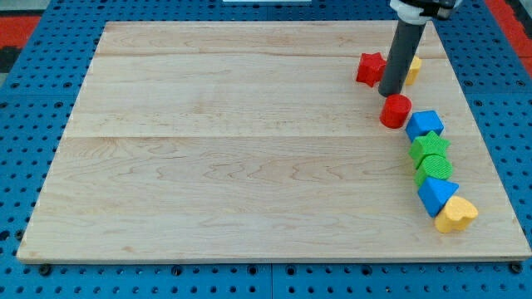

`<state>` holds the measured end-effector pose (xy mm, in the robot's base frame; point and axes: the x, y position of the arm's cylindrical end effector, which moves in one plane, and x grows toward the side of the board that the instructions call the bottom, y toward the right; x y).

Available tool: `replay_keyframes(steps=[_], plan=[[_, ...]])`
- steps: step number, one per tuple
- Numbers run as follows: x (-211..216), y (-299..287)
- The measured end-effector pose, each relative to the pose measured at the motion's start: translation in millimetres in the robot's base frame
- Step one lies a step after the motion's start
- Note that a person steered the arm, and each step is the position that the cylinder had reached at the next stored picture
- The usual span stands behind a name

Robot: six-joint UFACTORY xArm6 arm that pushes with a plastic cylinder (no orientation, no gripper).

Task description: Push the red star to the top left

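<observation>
A blue pegboard floor [33, 166], dotted with rows of small holes, fills the frame around the work surface, with a strip of red [507, 17] showing at the view's top right corner and another at the top left. On it lies the wooden board [233, 158], pale, made of joined planks with seams running across it, lightly glossy and reaching nearly to every edge of the view.

The dark rod [402, 54] comes down from the view's top right, below a white and black fitting. My tip [390, 92] rests on the board near its right edge, in the upper part. It carries and clasps nothing, being a bare rod; it stands just right of the red star and just above the red cylinder, and whether it touches either I cannot tell.

The blocks all sit along the board's right edge. The red star [371, 68] is near the top right corner, just left of the rod. A yellow block [413, 69] peeks out behind the rod on its right, shape unclear. Below the tip is the red cylinder [396, 110]. Then a chain runs down toward the bottom right corner: a blue block [425, 124], a green star [430, 147], a green round block [435, 168], a blue triangle [436, 195], and a yellow heart [455, 214], each touching or nearly touching the next.
</observation>
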<state>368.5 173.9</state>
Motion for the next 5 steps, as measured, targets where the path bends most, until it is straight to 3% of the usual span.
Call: replay_keyframes(steps=[3, 4, 5], plan=[[-70.5, -29.9], [-43.6, -29.9], [-55.8, -17.0]])
